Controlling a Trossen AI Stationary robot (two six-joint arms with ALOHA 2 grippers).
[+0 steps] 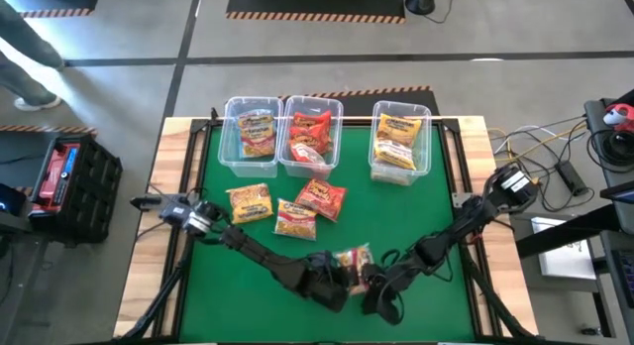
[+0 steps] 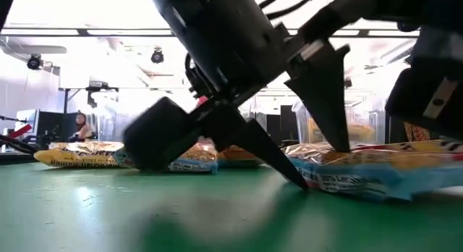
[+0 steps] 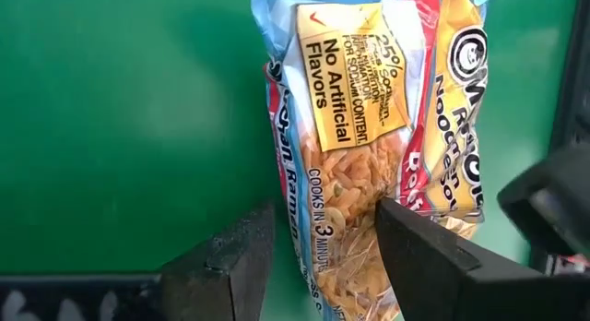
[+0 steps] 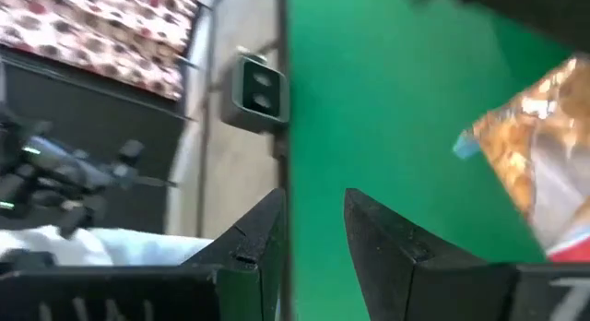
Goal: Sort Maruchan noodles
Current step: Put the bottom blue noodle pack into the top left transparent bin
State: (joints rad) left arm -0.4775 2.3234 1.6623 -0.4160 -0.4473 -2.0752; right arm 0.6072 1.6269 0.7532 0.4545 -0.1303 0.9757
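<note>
One Maruchan noodles packet [image 1: 354,258], orange and yellow with a blue end, lies flat on the green mat near the table's front edge. My left gripper [image 3: 323,247] is open and slants down over the packet [image 3: 369,127], with one finger at its long edge and the other over its printed face. My right gripper [image 4: 313,210] is nearly shut just beside it, nearer the front edge, with the packet [image 4: 535,146] off to one side. Three more packets [image 1: 295,211] lie loose on the mat at left centre. My left gripper comes slanting down from the table's left. One fingertip [image 2: 340,140] stands on the packet's top face [image 3: 359,201]. The other fingertip [image 2: 300,181] meets the mat at the packet's edge [image 3: 281,173]. The packet lies flat on the mat; whether the fingers pinch it, I cannot tell.
Three clear bins stand along the far edge: the left one [image 1: 230,137] with yellow packets, the middle one [image 1: 337,137] with red ones, the right one [image 1: 428,142] with yellow ones. Both arms crowd the front centre of the mat. Bare mat [image 1: 416,211] lies at the right.
</note>
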